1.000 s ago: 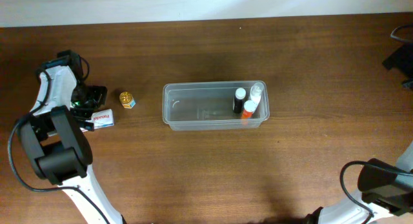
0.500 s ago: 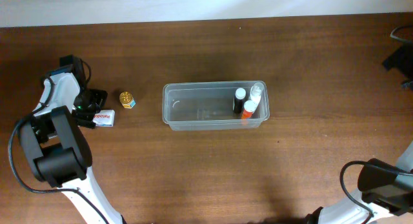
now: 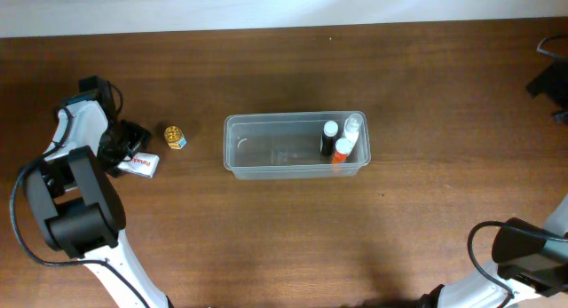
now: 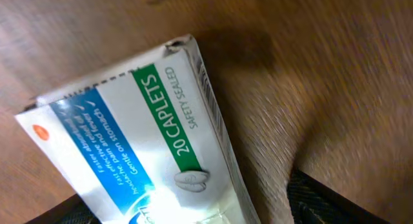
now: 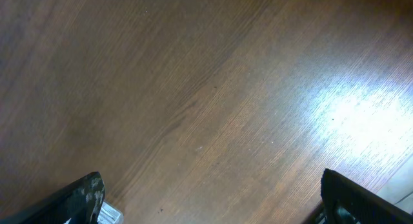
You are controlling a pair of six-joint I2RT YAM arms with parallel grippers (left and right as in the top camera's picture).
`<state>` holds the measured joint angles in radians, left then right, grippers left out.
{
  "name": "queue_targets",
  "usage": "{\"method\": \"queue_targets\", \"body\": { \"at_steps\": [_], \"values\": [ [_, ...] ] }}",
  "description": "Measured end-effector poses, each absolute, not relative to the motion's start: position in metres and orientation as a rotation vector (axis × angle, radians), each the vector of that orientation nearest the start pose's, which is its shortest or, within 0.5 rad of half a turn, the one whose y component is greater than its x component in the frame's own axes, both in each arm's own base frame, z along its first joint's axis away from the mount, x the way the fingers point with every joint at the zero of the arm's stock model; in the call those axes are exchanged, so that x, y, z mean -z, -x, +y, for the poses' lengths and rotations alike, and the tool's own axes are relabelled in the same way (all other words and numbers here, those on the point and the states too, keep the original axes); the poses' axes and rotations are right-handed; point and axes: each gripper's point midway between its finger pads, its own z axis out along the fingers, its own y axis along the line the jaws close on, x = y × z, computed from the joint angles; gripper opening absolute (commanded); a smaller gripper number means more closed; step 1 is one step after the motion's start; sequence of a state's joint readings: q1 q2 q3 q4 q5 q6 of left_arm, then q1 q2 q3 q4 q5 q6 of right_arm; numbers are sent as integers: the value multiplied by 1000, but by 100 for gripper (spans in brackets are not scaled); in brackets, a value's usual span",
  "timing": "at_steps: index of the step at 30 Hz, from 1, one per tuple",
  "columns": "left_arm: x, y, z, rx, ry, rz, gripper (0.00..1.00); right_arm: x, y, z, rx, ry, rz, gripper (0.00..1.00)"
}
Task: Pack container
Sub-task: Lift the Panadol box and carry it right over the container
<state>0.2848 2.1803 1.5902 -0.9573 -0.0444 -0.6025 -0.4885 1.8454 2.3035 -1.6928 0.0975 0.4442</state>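
Observation:
The clear plastic container (image 3: 232, 150) lies in the middle of the table, with three small bottles (image 3: 341, 141) standing at its right end. At the far left, a white, blue and green caplet box (image 3: 142, 164) lies askew. My left gripper (image 3: 124, 146) is shut on it. In the left wrist view the box (image 4: 142, 133) fills the space between the dark fingers (image 4: 322, 201) and casts a shadow on the wood. My right gripper (image 5: 210, 198) hangs open over bare wood, nothing between its fingers.
A small gold-topped jar (image 3: 175, 136) stands between the box and the container. Dark equipment (image 3: 550, 73) sits at the table's right edge. The right arm's base (image 3: 524, 250) is at the lower right corner.
My left gripper has narrowed onto the caplet box, and the box has turned from lying straight to tilted. The right arm and the container have not moved.

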Motion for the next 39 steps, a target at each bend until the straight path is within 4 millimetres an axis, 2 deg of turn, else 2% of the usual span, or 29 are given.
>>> {"method": "queue_targets", "body": {
  "at_steps": [3, 8, 19, 22, 26, 32, 36, 39],
  "values": [
    [3, -393, 120, -41, 1205, 2884, 73, -298, -315, -186, 147, -1281, 2494, 98],
    [3, -391, 116, -13, 1087, 2949, 51, -298, -315, -186, 147, -1282, 2494, 98],
    [1, -382, 108, 21, 1017, 3029, 49, -298, -315, -186, 147, -1281, 2494, 98],
    [-5, -383, 105, 52, 1004, 3058, 46, -298, -315, -186, 147, -1282, 2494, 98],
    [-33, -398, 106, 84, 970, 3042, 42, -298, -315, -186, 147, -1282, 2494, 98],
    [-83, -416, 104, 150, 856, 3019, 42, -298, -315, -186, 147, -1282, 2494, 98],
    [-113, -425, 87, 309, 689, 3015, 42, -298, -315, -186, 147, -1282, 2494, 98],
    [-137, -433, 66, 428, 514, 2994, 42, -298, -315, -186, 147, -1282, 2494, 98]
  ]
}}
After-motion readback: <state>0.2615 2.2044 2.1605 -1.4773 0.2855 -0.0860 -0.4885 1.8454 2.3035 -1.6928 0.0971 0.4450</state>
